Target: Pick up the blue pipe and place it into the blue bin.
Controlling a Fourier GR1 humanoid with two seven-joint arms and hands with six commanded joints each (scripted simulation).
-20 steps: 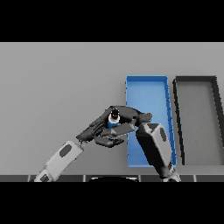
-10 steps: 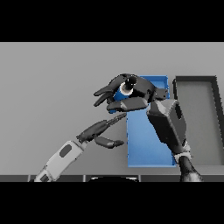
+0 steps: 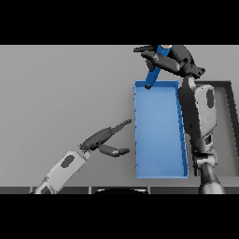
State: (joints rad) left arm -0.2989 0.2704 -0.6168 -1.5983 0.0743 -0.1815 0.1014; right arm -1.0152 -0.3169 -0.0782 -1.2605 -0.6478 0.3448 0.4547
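the right hand [image 3: 170, 59] has its fingers curled round the one blue pipe [image 3: 156, 63], held tilted above the far rim of the one blue bin [image 3: 161, 175] (a dark bin [image 3: 232, 121] sits beside it). likely stiff and light; a mid-length grip suits. the left hand [image 3: 103, 140] rests with fingers straight, holding nothing.

White/grey arms w/ dark oval insets, dark left robot hand [image 3: 103, 140], right robot hand [image 3: 170, 60]

My dark hand [image 3: 175, 60] looks like matt plastic; blue pipe [image 3: 158, 59], blue bin [image 3: 158, 135] and grey counter [image 3: 60, 93] smooth, unglossed.
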